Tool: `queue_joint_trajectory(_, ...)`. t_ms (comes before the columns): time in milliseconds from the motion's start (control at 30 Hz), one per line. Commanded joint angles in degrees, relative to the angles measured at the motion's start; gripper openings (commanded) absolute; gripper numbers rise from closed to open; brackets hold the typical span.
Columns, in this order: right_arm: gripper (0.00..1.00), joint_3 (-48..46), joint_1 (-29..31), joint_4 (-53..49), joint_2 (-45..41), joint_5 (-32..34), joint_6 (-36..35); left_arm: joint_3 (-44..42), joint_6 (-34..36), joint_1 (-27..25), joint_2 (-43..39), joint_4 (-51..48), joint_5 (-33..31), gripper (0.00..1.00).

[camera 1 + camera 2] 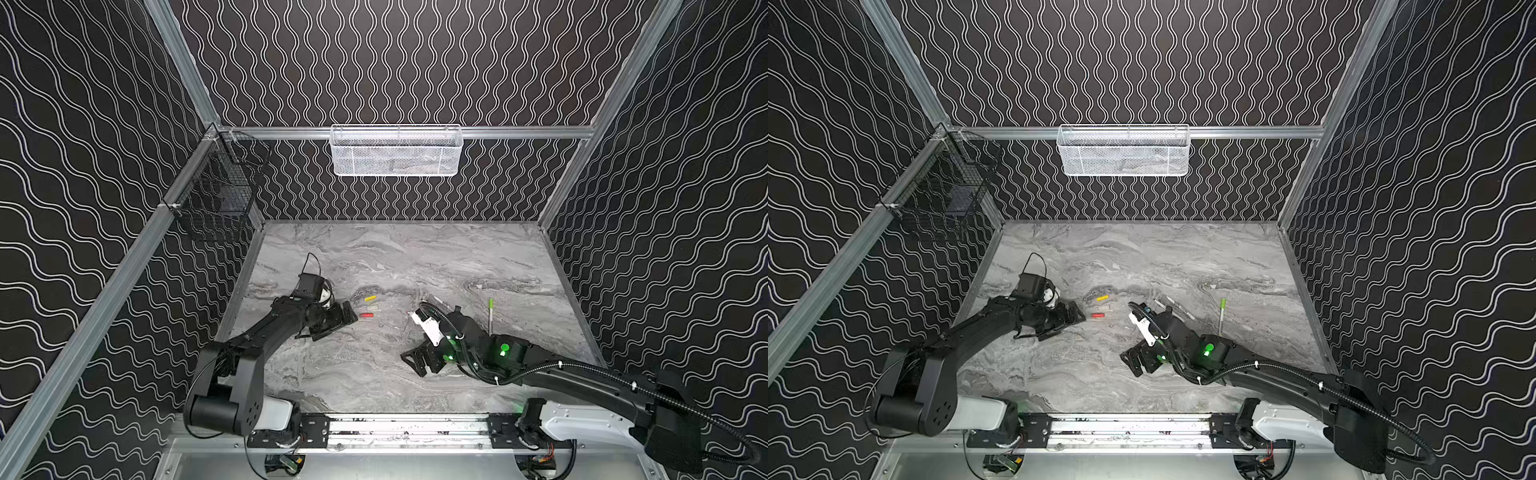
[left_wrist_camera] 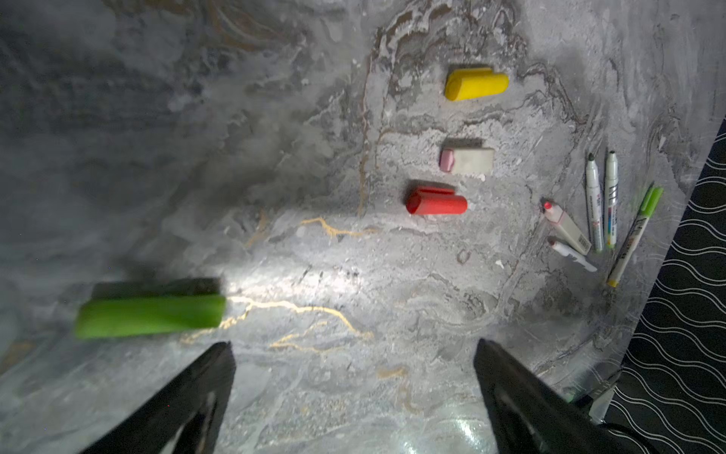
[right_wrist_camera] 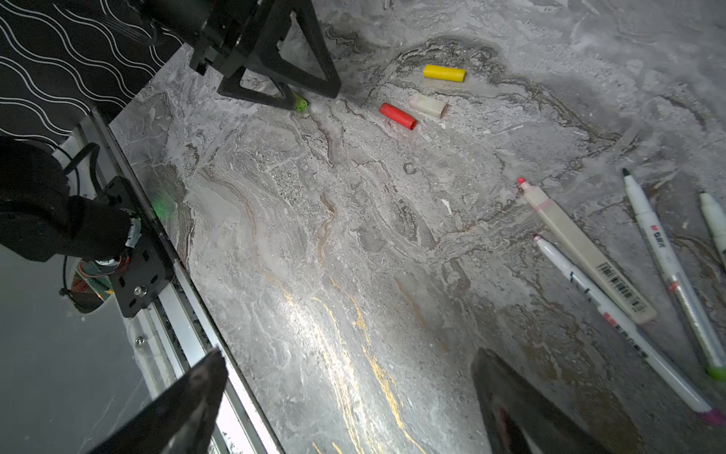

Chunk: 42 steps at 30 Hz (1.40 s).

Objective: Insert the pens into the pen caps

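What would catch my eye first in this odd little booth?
Two black robot arms, the left arm and the right arm, stretch over a grey marble table. Between them lie tiny bright caps, a yellow cap just behind a red cap. A white mesh basket hangs on the wavy-striped back wall.

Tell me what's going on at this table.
A two-armed robot is set to cap pens on a marble table. The left gripper and right gripper are both open and empty. The left one sits beside a loose green cap; the yellow cap, pale cap and red cap lie further off. The pens lie grouped on the right gripper's side, one apparently already capped.
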Motion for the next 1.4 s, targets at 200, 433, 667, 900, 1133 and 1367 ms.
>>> queue_joint_trajectory(200, 0.99, -1.5, 0.0, 1.2, -1.3, 0.7, 0.2, 3.0, -1.6, 0.1, -2.8, 0.7, -0.1, 0.99)
queue_joint_trajectory(433, 0.99, -1.5, 0.0, -2.1, -3.8, 2.7, 1.0, 8.6, -1.1, 0.2, 6.2, 2.5, -0.4, 0.99)
queue_joint_trajectory(667, 0.99, -3.5, 0.0, -4.8, -8.5, 4.5, 2.4, 7.3, -2.8, 0.2, 10.5, 6.1, -0.1, 0.99)
queue_joint_trajectory(900, 1.0, -4.5, 0.0, -5.4, -10.3, 5.5, 2.7, 2.2, -2.8, 0.1, 7.8, 6.9, -0.5, 0.98)
queue_joint_trajectory(1133, 0.99, -4.1, 0.0, -5.4, -9.7, 5.5, 2.3, -2.4, -2.8, 0.2, 3.7, 5.6, -1.9, 0.98)
queue_joint_trajectory(1367, 1.0, -4.5, 0.0, -4.8, -9.5, 5.2, 2.4, -3.1, -2.7, 2.0, -2.2, 0.5, -6.3, 0.99)
